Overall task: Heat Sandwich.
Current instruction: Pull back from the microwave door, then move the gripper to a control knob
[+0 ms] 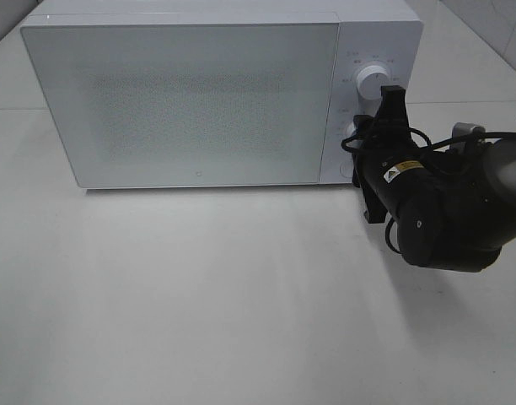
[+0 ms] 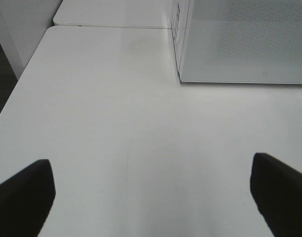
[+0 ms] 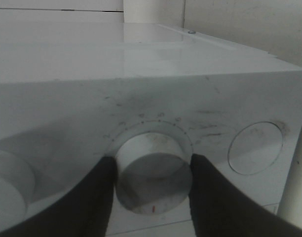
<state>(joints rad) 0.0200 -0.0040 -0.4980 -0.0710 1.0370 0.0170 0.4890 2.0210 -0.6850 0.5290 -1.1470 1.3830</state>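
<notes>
The sandwich shows in no view, so its look and place cannot be told. The white microwave [image 1: 182, 93] stands on the counter [image 1: 199, 295], its door [image 1: 182, 51] shut and its speckled window showing nothing through. The right pincer [image 3: 152, 170] is clamped on the lower dial [image 3: 150, 153] of the control panel, one dark finger [image 3: 99, 197] pressed against each side. The upper dial [image 1: 373, 82] and the round button [image 3: 254, 148] are untouched. The left pincer [image 2: 151, 197] hangs with its jaws spread wide and nothing between them, over bare counter near the microwave's front left corner.
</notes>
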